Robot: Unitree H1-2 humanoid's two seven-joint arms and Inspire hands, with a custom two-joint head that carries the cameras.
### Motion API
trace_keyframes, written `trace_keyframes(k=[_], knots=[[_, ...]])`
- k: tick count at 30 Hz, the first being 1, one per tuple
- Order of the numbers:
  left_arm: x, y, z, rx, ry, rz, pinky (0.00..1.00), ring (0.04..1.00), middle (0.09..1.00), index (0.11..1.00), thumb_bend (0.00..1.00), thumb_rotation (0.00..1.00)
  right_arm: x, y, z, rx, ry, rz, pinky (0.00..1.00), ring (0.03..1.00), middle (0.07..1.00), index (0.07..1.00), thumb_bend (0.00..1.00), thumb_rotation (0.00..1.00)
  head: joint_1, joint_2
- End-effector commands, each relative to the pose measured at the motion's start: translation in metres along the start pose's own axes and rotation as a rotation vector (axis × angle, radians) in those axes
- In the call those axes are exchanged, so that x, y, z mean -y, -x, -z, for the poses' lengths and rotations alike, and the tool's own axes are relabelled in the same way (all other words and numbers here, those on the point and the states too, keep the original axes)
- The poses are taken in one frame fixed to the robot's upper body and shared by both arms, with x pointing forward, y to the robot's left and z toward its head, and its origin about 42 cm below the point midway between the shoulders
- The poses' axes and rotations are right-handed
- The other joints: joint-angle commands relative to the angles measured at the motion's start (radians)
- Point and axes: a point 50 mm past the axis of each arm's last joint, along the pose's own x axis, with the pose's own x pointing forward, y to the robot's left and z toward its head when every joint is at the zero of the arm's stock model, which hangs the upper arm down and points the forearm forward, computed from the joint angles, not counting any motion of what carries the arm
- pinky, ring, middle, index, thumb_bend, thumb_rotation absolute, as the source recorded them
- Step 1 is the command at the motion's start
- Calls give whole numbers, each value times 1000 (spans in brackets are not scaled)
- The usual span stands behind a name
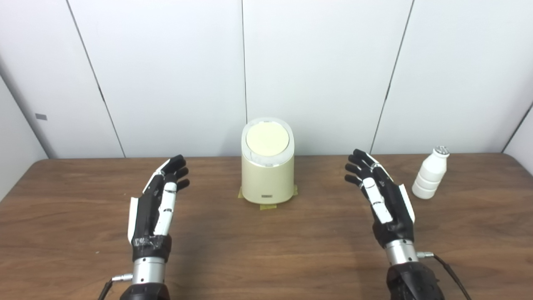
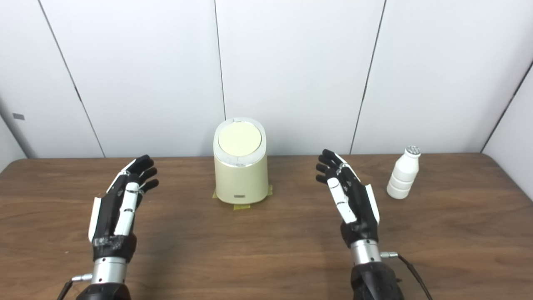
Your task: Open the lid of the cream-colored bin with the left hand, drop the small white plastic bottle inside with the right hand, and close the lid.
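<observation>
Nothing's being gripped yet (fingers spread on left hand (image 1: 156,208) and right hand (image 1: 385,198)), so the bin (image 1: 267,175) lid (image 1: 267,140) at 12 o'clock is probably being lined up for opening.

Bright, even, from overhead. Soft, faint shadows on the table (image 1: 266,250) under the hands; mild sheen on the wood. Sharp throughout, slightly grainy.

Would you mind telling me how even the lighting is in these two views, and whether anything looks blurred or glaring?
Left eye view: soft, even light, faint shadows under the bin and bottle, no glare on the table. Right eye view: the same; both the left robot hand and right robot hand are sharp, without motion blur.
</observation>
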Motion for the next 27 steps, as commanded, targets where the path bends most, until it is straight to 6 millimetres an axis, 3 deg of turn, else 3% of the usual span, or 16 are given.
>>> trace_keyframes(k=[1, 20, 23, 27], knots=[[5, -10, -13, 68, 2, 18, 789, 833, 842, 826, 236, 681, -4, -14, -19, 88, -6, -18, 750, 803, 821, 808, 179, 682, -1, 1], [5, -11, -11, 63, 3, 24, 793, 836, 844, 830, 216, 661, -6, -14, -20, 82, -2, -17, 743, 804, 821, 808, 173, 678, -10, 0], [7, -15, -15, 67, -8, 35, 809, 853, 854, 838, 258, 685, -7, -15, -22, 81, -7, -22, 749, 808, 824, 811, 169, 688, -17, 0], [11, -25, -26, 99, -110, 45, 898, 903, 891, 873, 431, 828, -5, -15, -20, 77, -7, -28, 743, 807, 825, 812, 177, 691, -10, -2]])
